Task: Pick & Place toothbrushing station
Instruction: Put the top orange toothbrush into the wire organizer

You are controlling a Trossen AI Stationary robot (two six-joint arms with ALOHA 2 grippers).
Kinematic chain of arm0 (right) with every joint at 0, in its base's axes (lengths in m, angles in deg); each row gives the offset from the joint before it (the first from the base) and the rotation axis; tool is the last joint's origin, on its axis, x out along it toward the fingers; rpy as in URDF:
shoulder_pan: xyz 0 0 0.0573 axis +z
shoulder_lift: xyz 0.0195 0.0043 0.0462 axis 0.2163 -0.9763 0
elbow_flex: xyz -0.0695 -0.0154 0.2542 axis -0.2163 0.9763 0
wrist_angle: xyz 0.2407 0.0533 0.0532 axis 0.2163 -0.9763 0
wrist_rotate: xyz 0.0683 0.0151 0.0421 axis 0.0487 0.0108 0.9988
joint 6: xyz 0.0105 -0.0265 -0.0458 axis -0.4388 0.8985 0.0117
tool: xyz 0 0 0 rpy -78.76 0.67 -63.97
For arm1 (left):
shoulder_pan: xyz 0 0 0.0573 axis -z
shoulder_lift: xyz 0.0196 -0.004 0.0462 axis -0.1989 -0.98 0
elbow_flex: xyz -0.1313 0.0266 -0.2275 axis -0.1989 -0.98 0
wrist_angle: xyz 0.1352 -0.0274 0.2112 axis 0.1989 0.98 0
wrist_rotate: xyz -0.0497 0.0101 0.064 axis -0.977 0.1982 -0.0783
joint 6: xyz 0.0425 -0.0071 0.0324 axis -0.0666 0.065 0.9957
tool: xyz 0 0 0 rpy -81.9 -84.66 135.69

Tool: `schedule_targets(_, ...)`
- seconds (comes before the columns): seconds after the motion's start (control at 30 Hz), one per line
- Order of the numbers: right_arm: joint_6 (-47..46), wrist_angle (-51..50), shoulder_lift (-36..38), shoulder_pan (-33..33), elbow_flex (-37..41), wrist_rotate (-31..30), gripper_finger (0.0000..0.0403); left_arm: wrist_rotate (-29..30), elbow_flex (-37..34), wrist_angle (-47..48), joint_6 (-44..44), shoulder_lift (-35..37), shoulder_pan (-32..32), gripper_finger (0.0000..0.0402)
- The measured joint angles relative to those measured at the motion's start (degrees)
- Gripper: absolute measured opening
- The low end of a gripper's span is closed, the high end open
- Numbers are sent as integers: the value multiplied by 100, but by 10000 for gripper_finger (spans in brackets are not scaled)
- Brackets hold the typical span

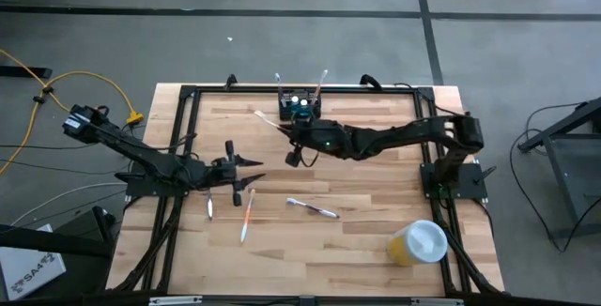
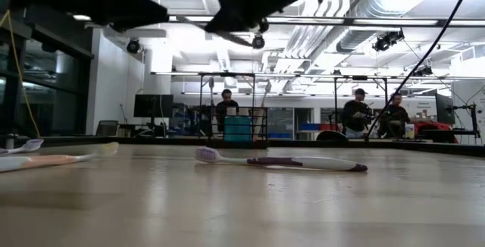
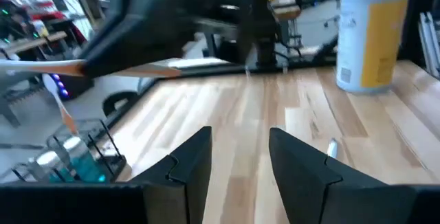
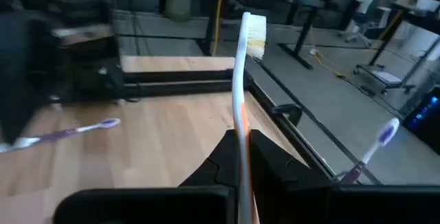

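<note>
Nearest us, at the table's front right, we note a yellow cup (image 1: 416,243) with a white lid. Mid-table lie three toothbrushes: a purple-handled toothbrush (image 1: 313,208) at centre, an orange-and-white toothbrush (image 1: 247,217) to its left, and a pale toothbrush (image 1: 209,205) further left.

Just behind those two, the left gripper (image 1: 246,176) hovers over the left half of the table, its fingers (image 3: 189,165) apart with nothing between them.

Further back, the right gripper (image 1: 293,135) reaches in from the right toward the back centre. Its fingers are closed on a white toothbrush (image 4: 242,93) with an orange-streaked handle, bristle end sticking out beyond the tips.

Just behind it, at the back edge, stands the toothbrushing station (image 1: 299,109), a black caddy with toothbrushes standing in it.

In the low view, people sit at desks in the room beyond.
</note>
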State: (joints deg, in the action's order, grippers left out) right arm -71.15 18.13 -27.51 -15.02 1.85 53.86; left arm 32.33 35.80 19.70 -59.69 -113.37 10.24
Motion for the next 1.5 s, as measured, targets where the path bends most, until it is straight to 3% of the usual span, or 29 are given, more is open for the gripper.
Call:
schedule_targets(0.47, 648, -37, 662, 793, 11, -345, 8, -97, 0, -1732, 950, 0, -75, 141)
schedule_targets(0.73, 997, 404, 808, 1146, 6, -268, 8, -1239, -1, -2342, 837, -2, -454, 141)
schedule_targets(1.17, 1244, 698, 802, 1434, 6, -254, 8, -3388, 0, -2829, -350, -62, -1814, 141)
schedule_targets(1.5, 1261, 830, 800, 1428, 6, -101, 8, -3717, 200, -3836, -401, -1082, -1951, 141)
